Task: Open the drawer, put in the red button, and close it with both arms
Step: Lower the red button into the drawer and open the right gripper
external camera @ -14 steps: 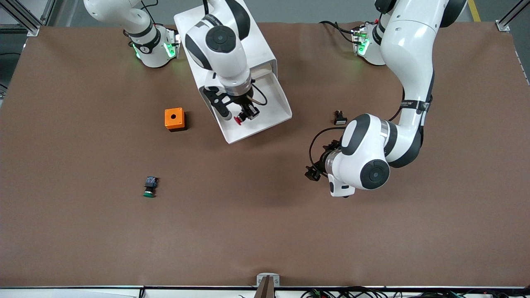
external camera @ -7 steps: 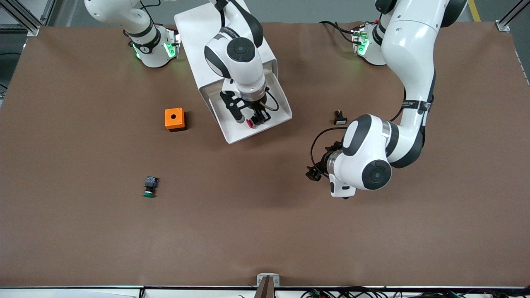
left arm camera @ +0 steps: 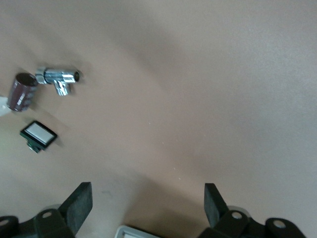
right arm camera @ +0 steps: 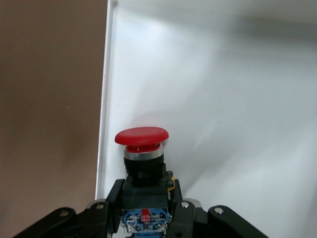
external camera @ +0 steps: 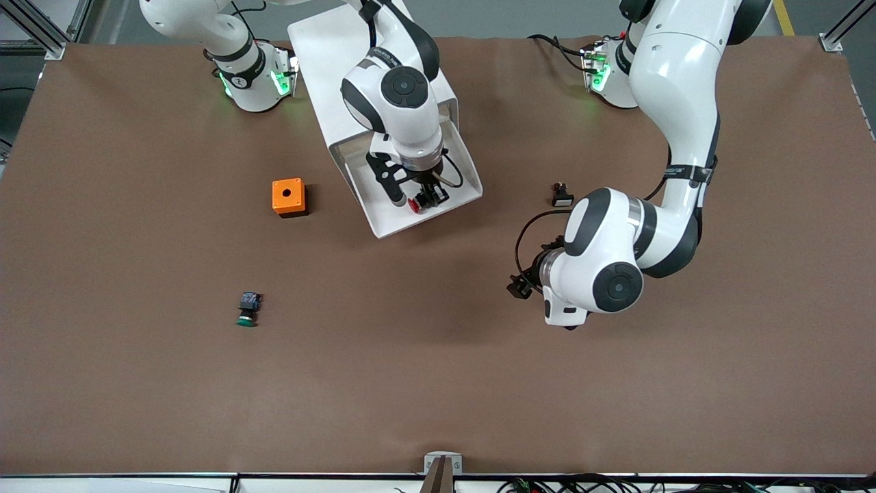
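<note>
The drawer (external camera: 393, 218) stands pulled out of the white cabinet (external camera: 321, 48), its white floor (right arm camera: 223, 99) bare. My right gripper (external camera: 422, 198) hangs low over the drawer's inside, close to its front wall (right arm camera: 105, 99). It is shut on the dark body of the red button (right arm camera: 141, 136), whose red cap (external camera: 415, 204) points away from the fingers. My left gripper (external camera: 519, 285) waits open over bare table toward the left arm's end. Its two black fingertips (left arm camera: 79, 206) stand wide apart with nothing between them.
An orange box with a hole (external camera: 288, 196) sits beside the drawer toward the right arm's end. A green-capped button (external camera: 248, 309) lies nearer the front camera. A small black part with a white face (external camera: 561, 195) (left arm camera: 38, 135), a chrome fitting (left arm camera: 57, 79) and a dark cylinder (left arm camera: 22, 91) lie near the left arm.
My right gripper has carried the red button farther over the drawer toward the left arm's end and a little lower. The left arm has barely moved.
</note>
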